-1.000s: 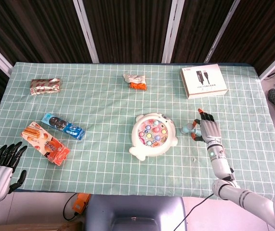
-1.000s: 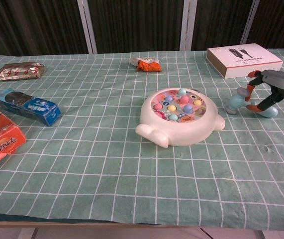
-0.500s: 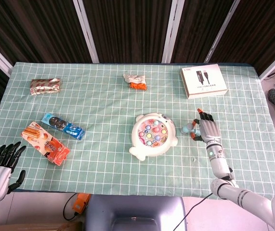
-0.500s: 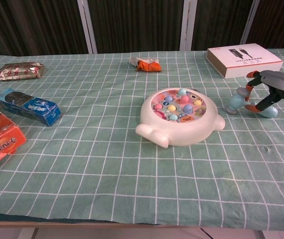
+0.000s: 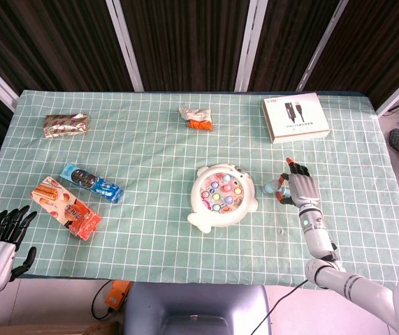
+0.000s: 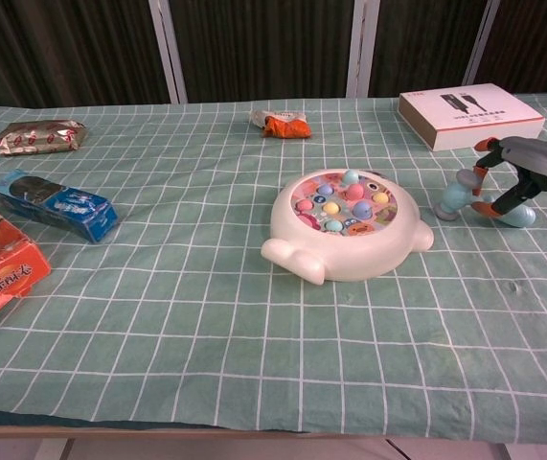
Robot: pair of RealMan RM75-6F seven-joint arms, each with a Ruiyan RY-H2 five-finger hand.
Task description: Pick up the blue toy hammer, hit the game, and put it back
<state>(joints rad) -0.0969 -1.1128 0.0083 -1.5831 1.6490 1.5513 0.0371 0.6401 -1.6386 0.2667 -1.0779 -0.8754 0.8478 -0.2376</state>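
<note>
Step in hand, as I judge it: the pick-up. My right hand [image 6: 527, 182] is set over the small blue plastic toy hammer [image 6: 467, 199], which lies on the green checked tablecloth [image 6: 206, 287] just right of the round white whack-a-mole game with pastel pegs [image 6: 350, 225]. The strike and the return are not yet done.

Hammer position: head pointing left toward the game, rounded handle end to the right, resting on the cloth in the chest view. It does not appear lifted.

Right hand: fingers curled down around the hammer's shaft, orange-tipped fingertips [image 6: 485, 146] on its far side and another close to the near side by the handle end. The fingers are partly closed and bracket the shaft; I cannot tell whether they grip it firmly or only touch it.

Next move, in my judgement: confirm the close on the shaft, then raise the hammer clear of the cloth before carrying it left over the pegs.

My left hand [image 5: 2, 244] hangs off the near left table edge, fingers spread, holding nothing.
</note>
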